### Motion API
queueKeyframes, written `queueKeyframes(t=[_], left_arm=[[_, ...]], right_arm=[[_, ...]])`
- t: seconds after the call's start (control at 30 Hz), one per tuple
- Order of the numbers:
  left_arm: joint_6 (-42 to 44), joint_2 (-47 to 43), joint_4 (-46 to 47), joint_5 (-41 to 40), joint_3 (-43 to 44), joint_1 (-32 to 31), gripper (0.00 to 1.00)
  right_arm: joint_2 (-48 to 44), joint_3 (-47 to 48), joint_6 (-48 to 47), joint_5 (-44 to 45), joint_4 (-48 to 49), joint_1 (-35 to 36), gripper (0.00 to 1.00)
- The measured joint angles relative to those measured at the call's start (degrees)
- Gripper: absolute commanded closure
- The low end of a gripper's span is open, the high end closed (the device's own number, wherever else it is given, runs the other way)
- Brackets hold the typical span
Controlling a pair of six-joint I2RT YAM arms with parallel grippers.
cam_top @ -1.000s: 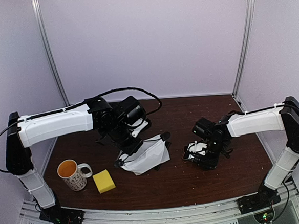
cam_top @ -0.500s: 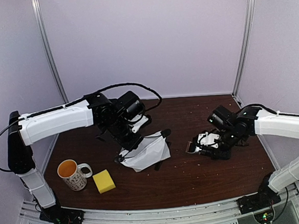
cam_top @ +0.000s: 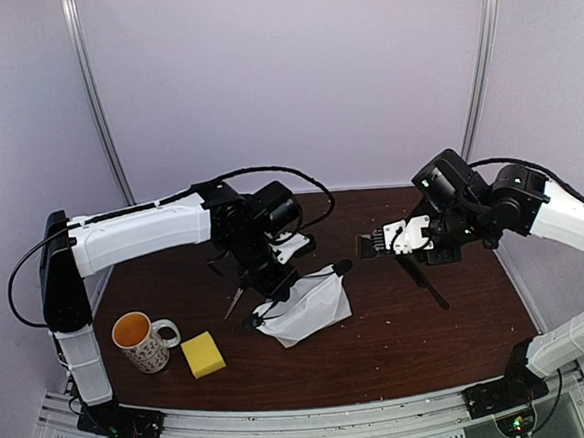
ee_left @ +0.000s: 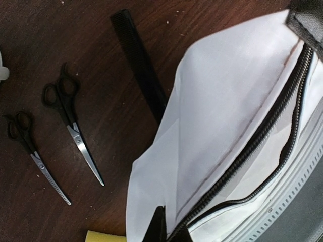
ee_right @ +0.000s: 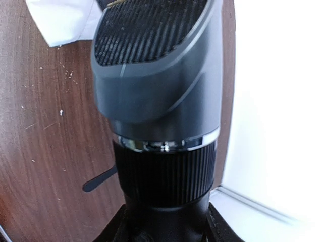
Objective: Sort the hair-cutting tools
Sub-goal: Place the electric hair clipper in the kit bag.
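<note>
On the left the two scissors [ee_left: 70,123] lie apart from each other on the table [cam_top: 402,352]. One comb [ee_left: 141,70] is just beside them, with one end tucked under the pouch [ee_left: 222,116]. The left gripper [cam_top: 270,293] is clenched on the pouch's edge by the open zipper and holds that side up so the mouth gapes.

Further right, the right gripper [cam_top: 399,240] grasps the clipper [cam_top: 372,243] by its ribbed body — fingers partway apart, as wide as that body — and holds it in the air, well above the table, head toward the pouch. A second comb [cam_top: 429,282] lies on the wood below it.

The step in hand looks like bagging the clipper. The next move calls for bringing it left and down to the zipper mouth, entering head first — and letting go only once it is inside.
</note>
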Motion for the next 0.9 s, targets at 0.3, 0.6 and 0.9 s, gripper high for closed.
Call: queueKeyframes(t=[0.3,0.6,0.9], left_arm=[[-1.1,2.7,-1.3,5.2,4.6,0.0,1.0],[-1.5,2.6,-2.5,9.4,4.2,0.0,1.0],[0.2,1.2,-2.6,11.8,2.4,-0.2,1.0]], right_arm=[[4.3,7.5,-14.5,10.9,1.1,14.1,1.0],[7.6,2.9,-23.2,20.3,6.2,21.2,1.0],[12.2,2.9,-26.5,24.5,11.8,22.9,1.0]])
